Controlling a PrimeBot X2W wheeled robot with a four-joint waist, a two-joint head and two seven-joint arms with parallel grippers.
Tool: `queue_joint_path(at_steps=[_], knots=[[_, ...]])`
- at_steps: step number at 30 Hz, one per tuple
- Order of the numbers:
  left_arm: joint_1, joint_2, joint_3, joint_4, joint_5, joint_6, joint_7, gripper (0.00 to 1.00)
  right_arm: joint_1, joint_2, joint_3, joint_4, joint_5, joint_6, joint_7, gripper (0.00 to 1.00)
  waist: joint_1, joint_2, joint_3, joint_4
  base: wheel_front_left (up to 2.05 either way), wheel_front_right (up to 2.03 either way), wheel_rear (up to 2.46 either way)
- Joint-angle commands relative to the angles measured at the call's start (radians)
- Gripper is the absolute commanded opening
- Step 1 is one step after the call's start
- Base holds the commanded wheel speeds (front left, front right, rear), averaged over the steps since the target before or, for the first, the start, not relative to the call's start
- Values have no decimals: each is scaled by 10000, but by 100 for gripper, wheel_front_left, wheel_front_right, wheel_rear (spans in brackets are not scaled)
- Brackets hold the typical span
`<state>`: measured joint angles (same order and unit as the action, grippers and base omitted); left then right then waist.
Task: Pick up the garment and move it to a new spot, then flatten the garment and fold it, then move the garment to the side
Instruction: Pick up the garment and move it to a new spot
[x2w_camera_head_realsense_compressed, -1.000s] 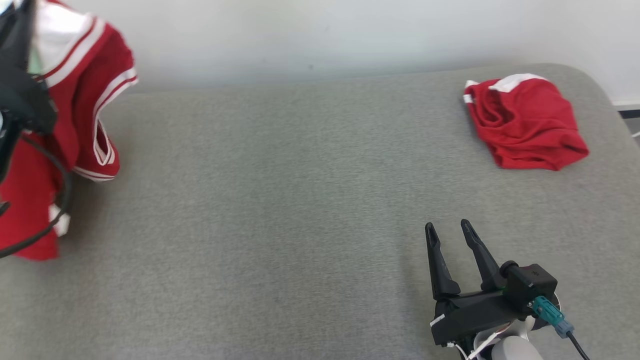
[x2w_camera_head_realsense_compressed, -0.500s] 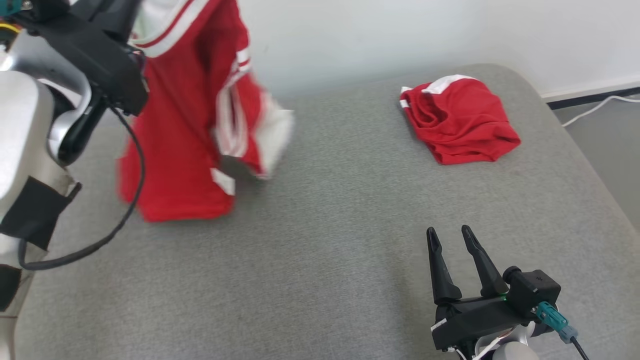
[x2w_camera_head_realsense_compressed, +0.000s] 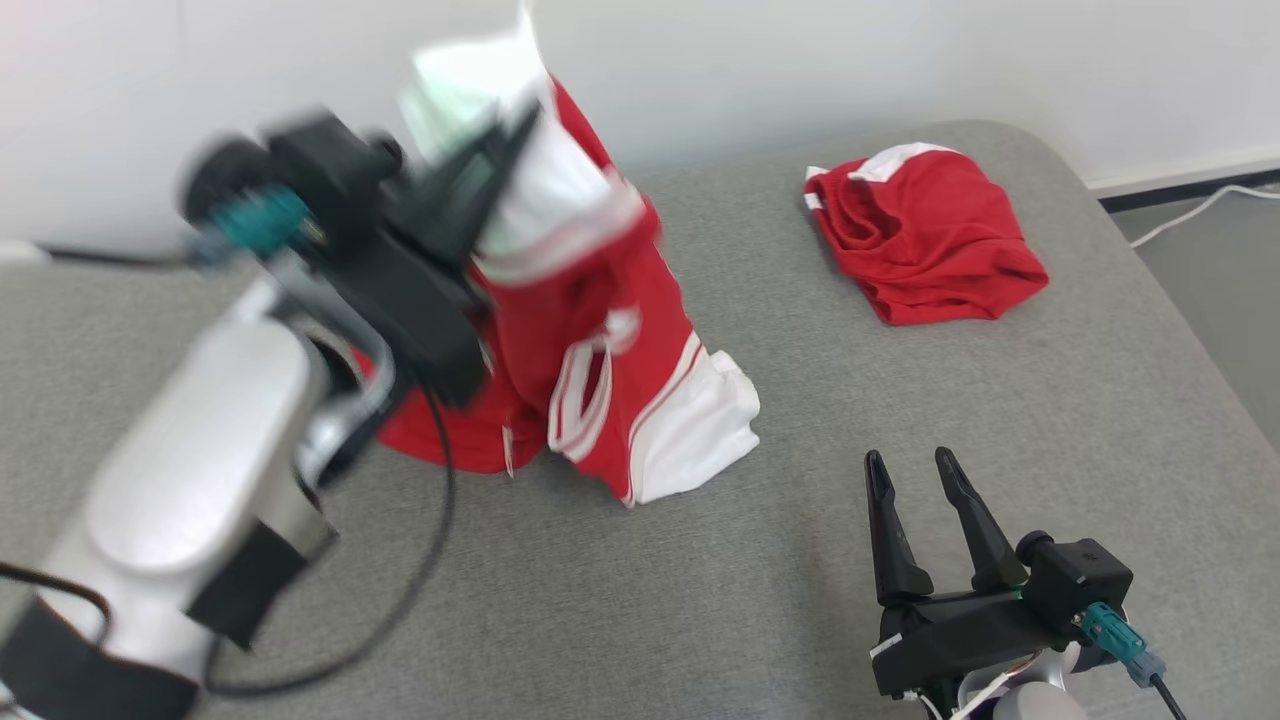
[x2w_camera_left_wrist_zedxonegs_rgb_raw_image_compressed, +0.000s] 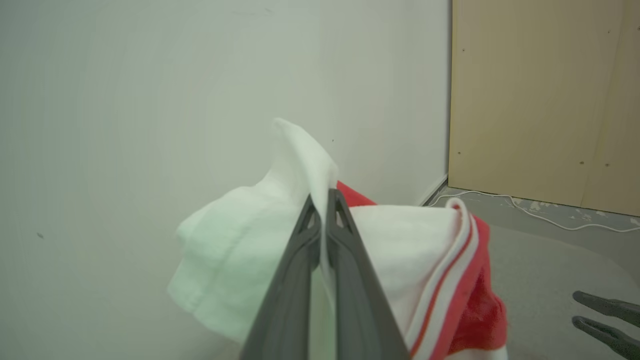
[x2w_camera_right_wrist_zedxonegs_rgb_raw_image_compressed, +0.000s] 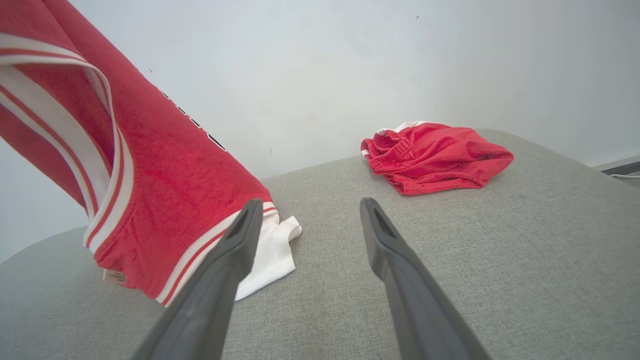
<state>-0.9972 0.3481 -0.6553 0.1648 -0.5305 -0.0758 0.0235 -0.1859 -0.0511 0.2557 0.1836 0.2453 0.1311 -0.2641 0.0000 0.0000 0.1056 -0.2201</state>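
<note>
Grey padded surface (x2w_camera_head_realsense_compressed: 700, 600) w/ white wall (x2w_camera_head_realsense_compressed: 850, 60) behind. L gripper (x2w_camera_head_realsense_compressed: 515, 125) is clenched on a white part of the red-and-white jersey (x2w_camera_head_realsense_compressed: 600, 330), held up above the rear-left area of the surface. L wrist view shows its fingers (x2w_camera_left_wrist_zedxonegs_rgb_raw_image_compressed: 295, 265) pressed together w/ cloth pinched between them. Jersey hangs down from the grip, blurred, w/ its lower end and a white panel touching the surface approx midway across. R gripper (x2w_camera_head_realsense_compressed: 910, 462) is released, jaws apart w/ nothing between them, low near the front-right edge, fingers pointing toward the wall. Beyond it, near the rear-right corner, crumpled red shorts (x2w_camera_head_realsense_compressed: 925, 240) w/ white trim lie on the surface, well apart from the jersey. White cable (x2w_camera_head_realsense_compressed: 1190, 210) lies on the floor past the right edge.
</note>
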Motion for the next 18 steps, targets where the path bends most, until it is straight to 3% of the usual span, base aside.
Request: queue_joint_path(at_steps=[1, 12, 18], knots=[[373, -97, -147, -96, -95, 51, -81, 0, 15, 9, 2, 20, -64, -7, -4, 100, 0, 0, -8, 166, 0, 0, 0], [2374, -1252, -1409, 537, -261, 83, -852, 0, -98, 8, 93, 49, -162, -7, -4, 100, 0, 0, 138, 608, 0, 0, 0], [3104, -1949, -1775, 1702, -438, 12, -1688, 0, -204, 7, 173, 96, -130, -7, -4, 100, 0, 0, 174, 519, 0, 0, 0]])
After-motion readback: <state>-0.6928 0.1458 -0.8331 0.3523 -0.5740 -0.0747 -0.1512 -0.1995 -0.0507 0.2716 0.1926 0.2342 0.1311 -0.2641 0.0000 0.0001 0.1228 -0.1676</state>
